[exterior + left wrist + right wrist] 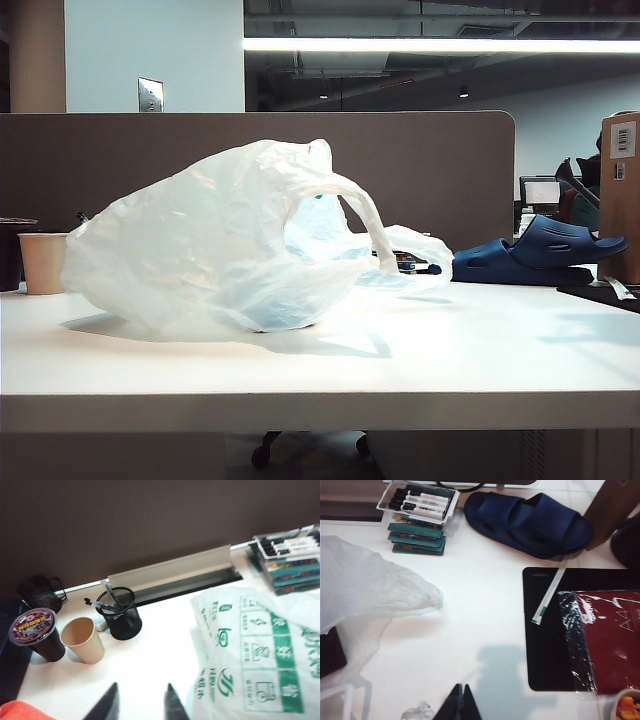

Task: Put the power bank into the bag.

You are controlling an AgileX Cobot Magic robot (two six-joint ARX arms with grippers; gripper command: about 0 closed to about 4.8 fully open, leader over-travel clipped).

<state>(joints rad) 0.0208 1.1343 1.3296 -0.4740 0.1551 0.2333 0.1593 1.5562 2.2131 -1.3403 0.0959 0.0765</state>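
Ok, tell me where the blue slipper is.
The blue slipper lies at the table's far right in the exterior view, right of the bag, beside the marker tray.

You have a blue slipper (530, 522) by a marker tray (418, 502), and a paper cup (82, 640) beside a mesh pen holder (119, 613).

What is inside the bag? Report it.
A black slab, likely the power bank, shows through the thin wall of the bag; crinkled folds hide everything else inside.
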